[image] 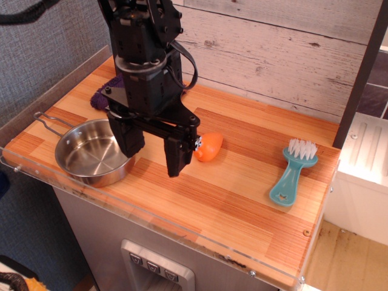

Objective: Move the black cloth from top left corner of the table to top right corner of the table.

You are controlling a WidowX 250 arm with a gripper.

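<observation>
The black cloth [99, 99] is a dark purple terry cloth lying at the far left of the table [242, 194]. The arm hides most of it; only its left edge shows. My gripper [154, 156] hangs in front of the cloth, nearer the camera, above the table's middle left. Its two black fingers [176, 157] are spread apart and hold nothing. It is apart from the cloth.
A steel pan [91, 151] with a wire handle sits at the front left, just left of the gripper. An orange toy [208, 147] lies right of the gripper. A teal dish brush [292, 173] lies at the right. Clear acrylic edging runs along the front and right.
</observation>
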